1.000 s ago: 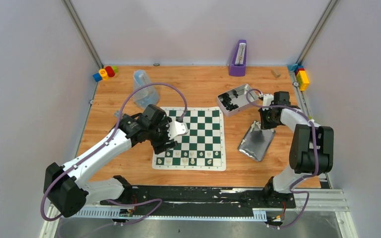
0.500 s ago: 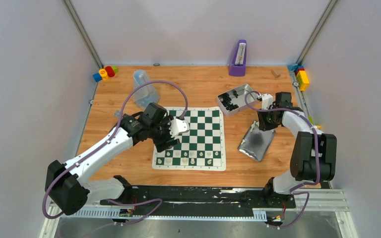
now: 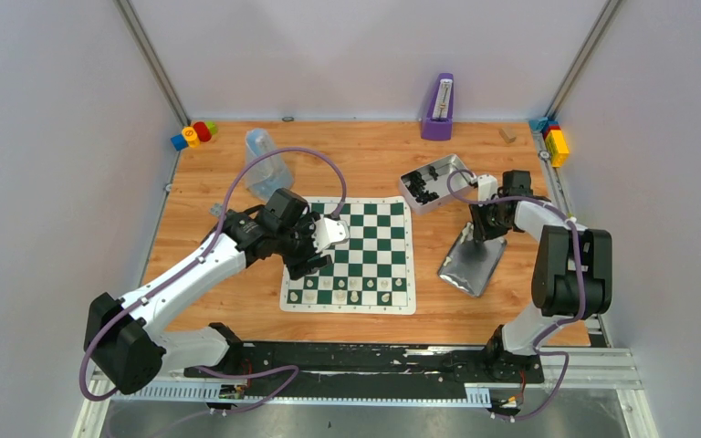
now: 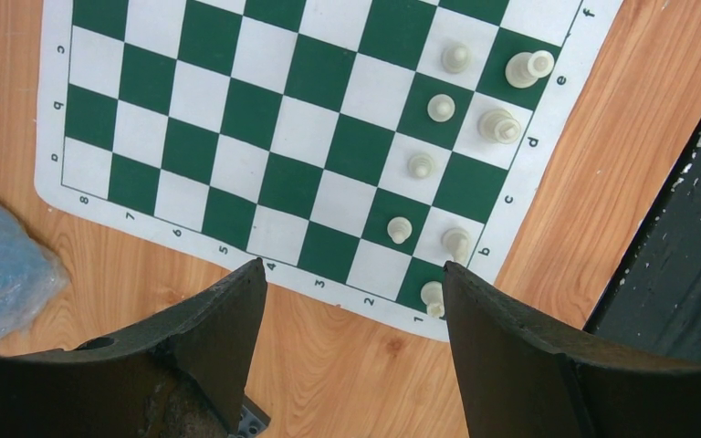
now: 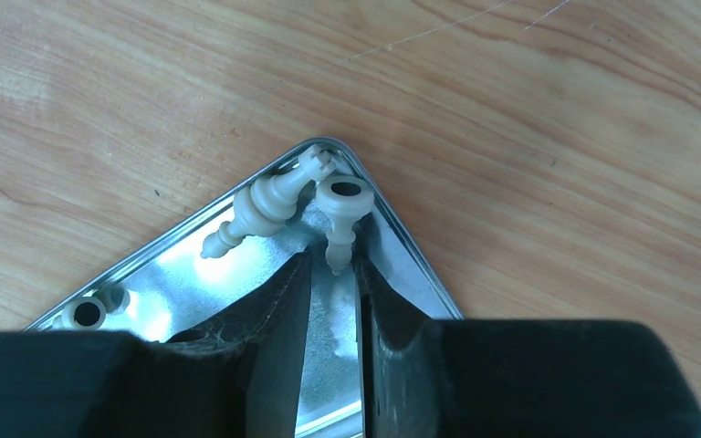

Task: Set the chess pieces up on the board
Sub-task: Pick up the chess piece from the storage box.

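Now, the right gripper has its fingers drawn narrow over the corner of a shiny metal tray. The slim end of a cream chess piece lies between the tips, but from this angle it is hard to tell whether the pads actually press it. Just beside it lie a rook (its notched top points into the tray's corner) and another piece, base to base, and 1 more piece rests along the rim. The tray sits on the wooden table, to the right of the board and apart from it.

The left gripper hangs wide open with nothing between its fingers, above the board's numbered border. In the left wrist view, 8 cream pieces stand upright on the 2 rows nearest the arms. A tin of dark pieces lies beyond the tray.
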{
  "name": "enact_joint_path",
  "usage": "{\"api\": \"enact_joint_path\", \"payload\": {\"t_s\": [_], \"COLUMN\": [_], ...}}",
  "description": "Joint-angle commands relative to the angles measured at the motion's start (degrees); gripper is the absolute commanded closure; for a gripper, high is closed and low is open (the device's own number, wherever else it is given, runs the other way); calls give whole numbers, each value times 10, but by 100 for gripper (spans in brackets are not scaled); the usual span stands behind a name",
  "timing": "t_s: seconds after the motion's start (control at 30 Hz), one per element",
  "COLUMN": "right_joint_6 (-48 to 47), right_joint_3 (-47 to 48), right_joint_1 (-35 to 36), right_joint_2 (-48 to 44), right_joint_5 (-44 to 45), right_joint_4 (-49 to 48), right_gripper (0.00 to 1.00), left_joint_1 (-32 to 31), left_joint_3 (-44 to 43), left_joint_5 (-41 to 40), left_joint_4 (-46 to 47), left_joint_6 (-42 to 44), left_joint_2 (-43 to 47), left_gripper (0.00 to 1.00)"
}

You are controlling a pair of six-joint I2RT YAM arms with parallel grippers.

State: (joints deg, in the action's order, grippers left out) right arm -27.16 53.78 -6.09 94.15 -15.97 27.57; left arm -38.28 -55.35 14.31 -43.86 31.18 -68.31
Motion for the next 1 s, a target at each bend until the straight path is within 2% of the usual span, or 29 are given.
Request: {"api": "enact_joint_path", "payload": {"t_s": [0.0, 0.2, 0.4, 0.6, 0.7, 0.83, 0.97], "right_joint_6": [-11, -11, -14, -33, -62, -118, -152], "right_joint_3": [10, 13, 4, -1, 4, 32, 70], "right_joint_1": [-2, -2, -2, -2, -2, 6, 54], "right_joint_2": [8, 23, 14, -25, -57, -87, -105], "right_joint_5": [3, 4, 7, 11, 2, -30, -31], "right_joint_4": [-34, -45, -44, -17, 24, 120, 207], "right_gripper": [74, 75, 83, 96, 100, 100, 100], "left_joint_1": [2, 1, 1, 1, 2, 4, 30], "left_joint_3": [-20, -18, -18, -17, -20, -21, -21], "left_joint_5": [9, 9, 7, 8, 8, -3, 2], "left_joint_4": [11, 10, 8, 15, 22, 35, 48], "left_joint_6": [-6, -5, -4, -14, -23, -32, -57], "left_joint_2": [0, 1, 7, 7, 9, 12, 10], "left_gripper": [21, 21, 21, 21, 21, 21, 21]}}
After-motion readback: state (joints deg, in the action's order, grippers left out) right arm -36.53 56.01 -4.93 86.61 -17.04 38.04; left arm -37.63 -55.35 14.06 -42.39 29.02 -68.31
